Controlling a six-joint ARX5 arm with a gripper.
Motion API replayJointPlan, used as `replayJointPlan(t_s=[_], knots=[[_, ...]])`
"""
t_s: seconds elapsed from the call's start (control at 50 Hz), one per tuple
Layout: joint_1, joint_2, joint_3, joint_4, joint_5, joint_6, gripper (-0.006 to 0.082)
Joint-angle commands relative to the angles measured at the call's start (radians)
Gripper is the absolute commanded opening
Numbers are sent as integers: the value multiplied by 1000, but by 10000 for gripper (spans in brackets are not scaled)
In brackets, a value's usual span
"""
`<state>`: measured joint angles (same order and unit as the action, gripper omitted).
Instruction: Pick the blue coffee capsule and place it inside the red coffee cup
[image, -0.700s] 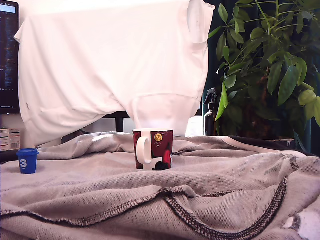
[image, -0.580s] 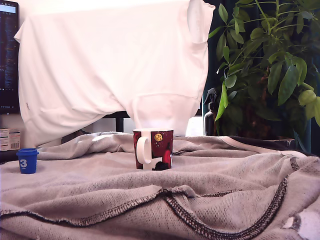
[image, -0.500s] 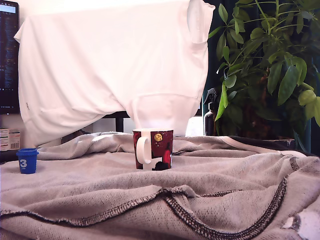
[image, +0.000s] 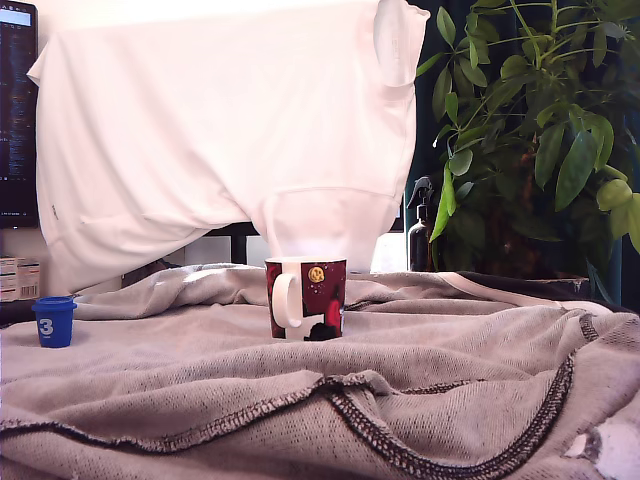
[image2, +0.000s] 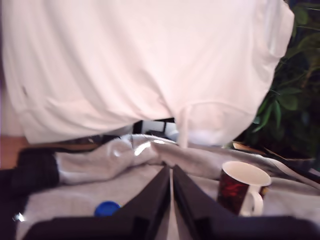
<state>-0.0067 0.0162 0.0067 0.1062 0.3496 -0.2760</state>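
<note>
On the grey blanket (image: 300, 400), the blue coffee capsule (image: 54, 321) is seen upright at 9 o'clock of the exterior view, white "3" facing camera, well apart from the red coffee cup (image: 306, 298) at centre. Cup handle is turned toward the exterior view's left. No arm is shown there. Only in the wrist view is the gripper (image2: 171, 187) caught: fingers (image2: 156, 197) nearly together, a thin slit between, nothing held. Capsule's blue top (image2: 107, 208) and cup's white interior (image2: 245, 173) are exposed only there.
</note>
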Motion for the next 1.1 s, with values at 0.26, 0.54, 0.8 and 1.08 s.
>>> replayJointPlan(t_s=[0.26, 0.54, 0.8, 1.08], knots=[[-34, 342, -16, 180, 6, 2, 51], [-54, 696, -12, 399, -69, 106, 785], [-72, 975, -11, 720, -84, 181, 785], [-72, 1260, 10, 923, -127, 200, 785]])
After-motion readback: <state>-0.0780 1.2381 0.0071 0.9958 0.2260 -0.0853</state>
